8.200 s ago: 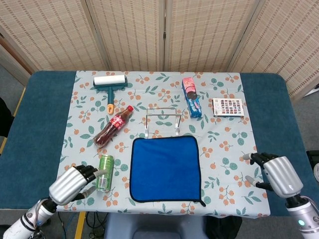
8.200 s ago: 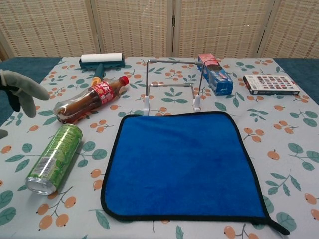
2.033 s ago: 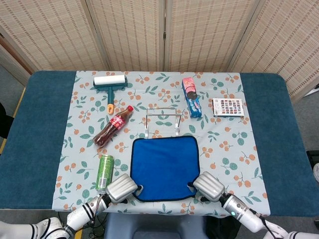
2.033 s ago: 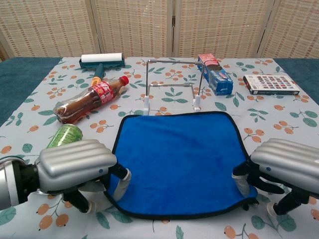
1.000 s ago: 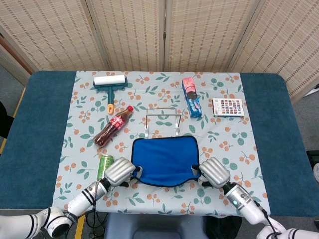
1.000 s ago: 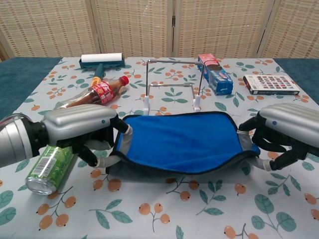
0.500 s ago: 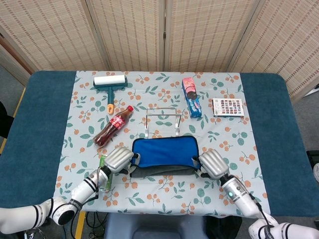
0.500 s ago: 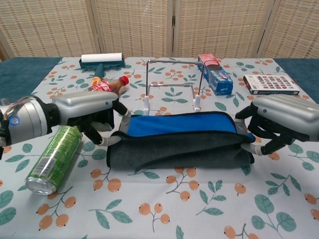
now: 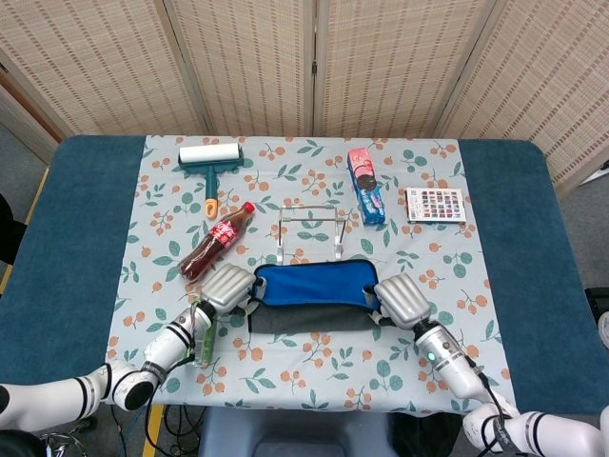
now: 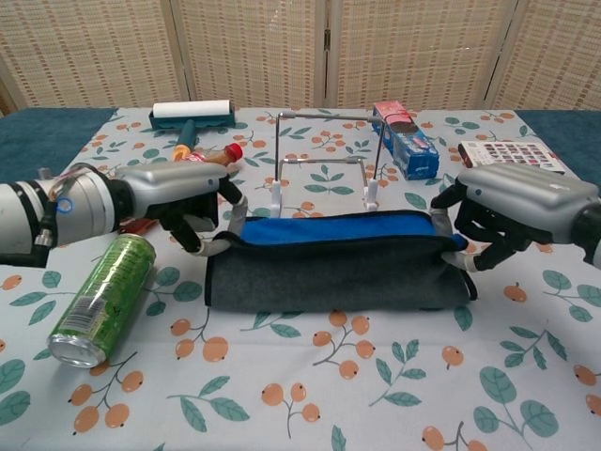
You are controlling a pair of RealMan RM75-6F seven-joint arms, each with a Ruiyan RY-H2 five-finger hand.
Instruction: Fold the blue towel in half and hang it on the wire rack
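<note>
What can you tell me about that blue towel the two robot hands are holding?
The blue towel looks like soft, plush cloth with a dark edge. It is partly folded: its near half is turned over toward the wire rack, showing a grey underside. The left hand and right hand each hold an end, and the rest lies on the flowered tablecloth.

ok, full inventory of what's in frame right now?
towel: 1, blue with grey underside, being folded at table centre
wire rack: 1, silver, behind towel
cola bottle: 1, red label, lying left of rack
can: 1, green, lying front left
lint roller: 1, white and teal, back left
biscuit pack: 1, pink and blue, back right
box: 1, multicoloured, far right
tablecloth: 1, floral
left hand: holds towel's left corner
right hand: holds towel's right corner
</note>
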